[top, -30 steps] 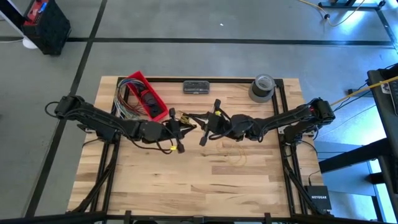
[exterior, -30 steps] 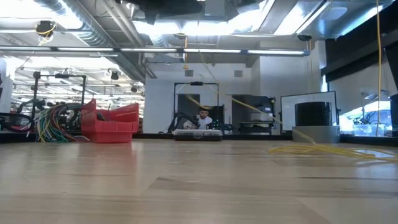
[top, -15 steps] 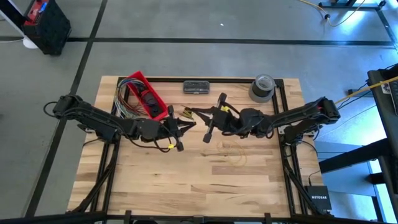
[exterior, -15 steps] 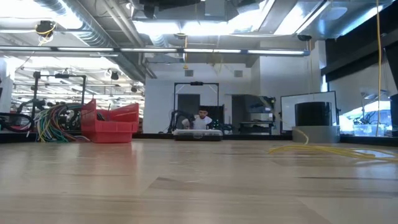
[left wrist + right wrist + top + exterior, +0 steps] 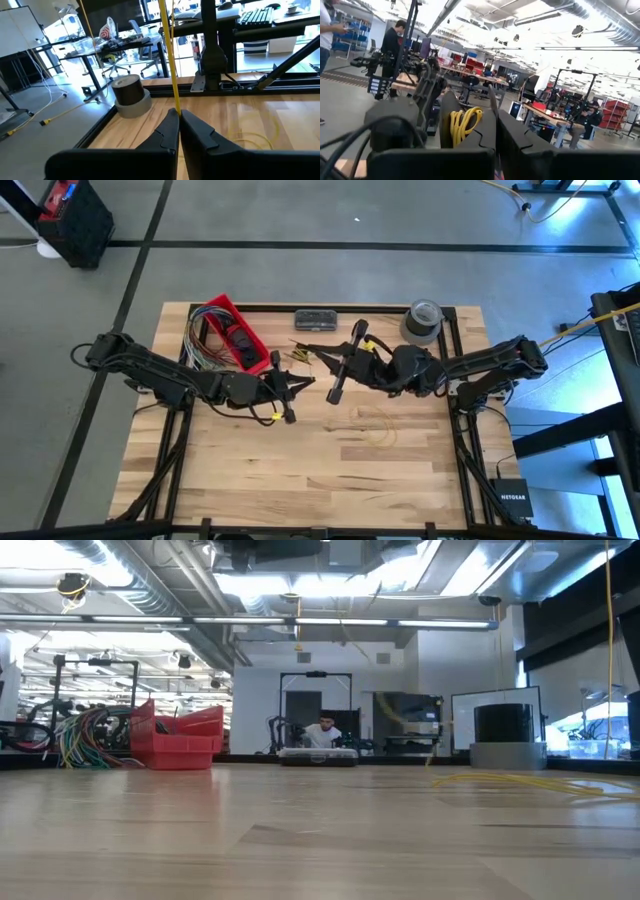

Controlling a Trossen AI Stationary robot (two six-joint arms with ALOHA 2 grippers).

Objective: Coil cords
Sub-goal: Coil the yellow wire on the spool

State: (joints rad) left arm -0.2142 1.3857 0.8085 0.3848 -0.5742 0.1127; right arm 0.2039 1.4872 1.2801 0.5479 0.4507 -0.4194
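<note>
Cord [image 5: 170, 60] pinched in closed left gripper [image 5: 179, 116]; right gripper [image 5: 492, 112] closed too, its hold unclear. Loose loops [image 5: 378, 423] on table [image 5: 330, 470]; coiling mostly remains.

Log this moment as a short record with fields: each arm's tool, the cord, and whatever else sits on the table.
left tool: above table centre, shut on the cord
right tool: above table centre, right of the left tool, shut; grip cannot be told
cord: thin yellow strand rising taut from left tool; loose loops on the wood
red bin: back left, multicoloured wires beside it
tape roll: back right
dark case: back edge, middle
</note>
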